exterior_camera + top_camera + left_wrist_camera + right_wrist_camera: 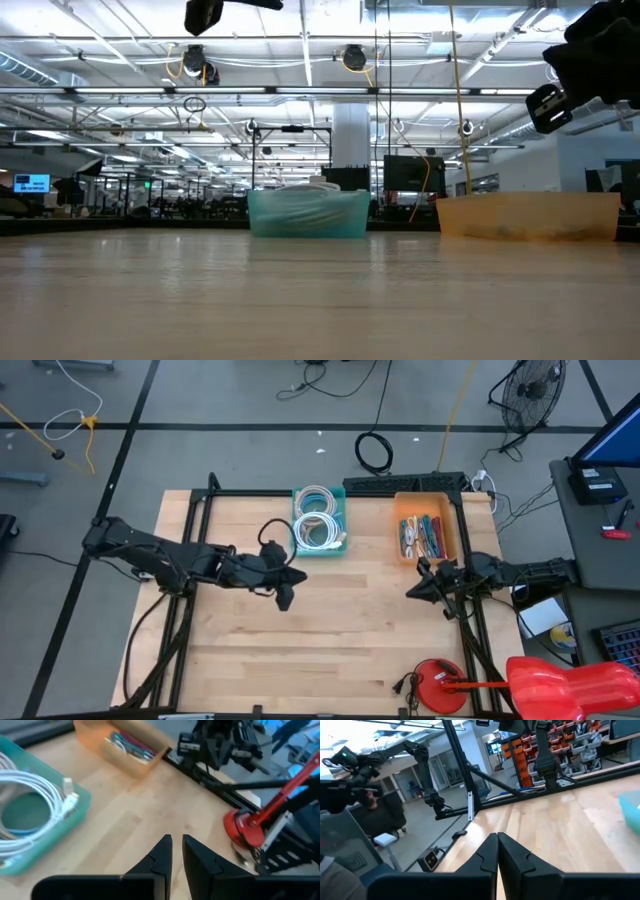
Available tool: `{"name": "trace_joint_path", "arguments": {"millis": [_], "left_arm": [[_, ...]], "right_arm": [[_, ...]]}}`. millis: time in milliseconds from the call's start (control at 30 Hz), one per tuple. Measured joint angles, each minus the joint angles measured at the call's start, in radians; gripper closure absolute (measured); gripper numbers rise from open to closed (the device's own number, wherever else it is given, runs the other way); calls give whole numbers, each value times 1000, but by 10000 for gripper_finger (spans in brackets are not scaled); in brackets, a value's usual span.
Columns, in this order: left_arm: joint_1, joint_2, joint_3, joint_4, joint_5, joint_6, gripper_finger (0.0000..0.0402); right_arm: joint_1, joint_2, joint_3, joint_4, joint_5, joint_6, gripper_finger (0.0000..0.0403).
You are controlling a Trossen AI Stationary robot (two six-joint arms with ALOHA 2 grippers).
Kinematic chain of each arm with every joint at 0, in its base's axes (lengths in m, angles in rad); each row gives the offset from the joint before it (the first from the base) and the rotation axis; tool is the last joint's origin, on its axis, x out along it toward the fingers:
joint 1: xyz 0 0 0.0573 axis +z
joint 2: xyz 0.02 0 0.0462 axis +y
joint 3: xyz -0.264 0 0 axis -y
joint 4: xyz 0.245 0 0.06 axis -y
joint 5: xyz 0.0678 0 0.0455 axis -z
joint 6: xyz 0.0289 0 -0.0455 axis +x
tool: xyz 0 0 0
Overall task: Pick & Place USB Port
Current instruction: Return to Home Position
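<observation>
1. At the upper centre of the high view, finding the green bin (343, 510) sitting on the counter (340, 640), with coils of white cable (316, 528) lying inside it.
2. To its right and well apart, noting the orange bin (425, 498) holding a bundle of mixed coloured cables (428, 538).
3. Left of centre, seeing the left hand (284, 598) hanging over bare counter just below the green bin. In its own wrist view, showing fingers (162, 855) drawn almost together with only a thin slit between them, pinching nothing.
4. At the right of the frame, spotting the right hand (413, 591) hovering just below the orange bin, near the counter's edge. In its own wrist view, showing fingers (487, 852) pressed together and empty.
5. In the low view, seeing both bins resting flat on the counter, with both arms raised clear above it.
</observation>
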Motion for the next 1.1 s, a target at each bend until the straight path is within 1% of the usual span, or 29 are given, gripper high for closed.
{"name": "trace_joint_path", "arguments": {"millis": [100,167,200,300,400,467,567,633,833,900,1000,1100], "left_arm": [[0,-16,0,6,-41,45,373],[-1,-17,0,13,-35,112,393],[-2,-24,0,6,-19,143,396],[-7,-46,1,-9,18,204,393],[-9,-96,-15,-54,19,236,399],[-9,-150,-51,-45,12,251,397],[-14,-265,-142,-29,0,260,399],[-22,-357,-232,10,-7,259,399],[-48,-641,-542,253,-40,263,400],[-51,-723,-628,297,-41,264,400],[-54,-828,-729,328,-24,263,400],[-67,-917,-815,385,13,279,401]], "right_arm": [[0,0,0,40,-3,0,403],[0,0,0,63,-4,0,403],[0,-1,0,74,-5,0,403],[0,0,0,75,-4,0,403],[0,0,0,77,-4,0,403],[0,1,0,79,-4,0,403],[0,7,0,78,-4,0,403],[0,13,0,87,-3,0,403],[0,19,0,83,-3,0,403],[0,19,0,84,-3,0,403],[0,19,0,84,-2,0,403],[0,19,0,84,-2,0,403]]}}
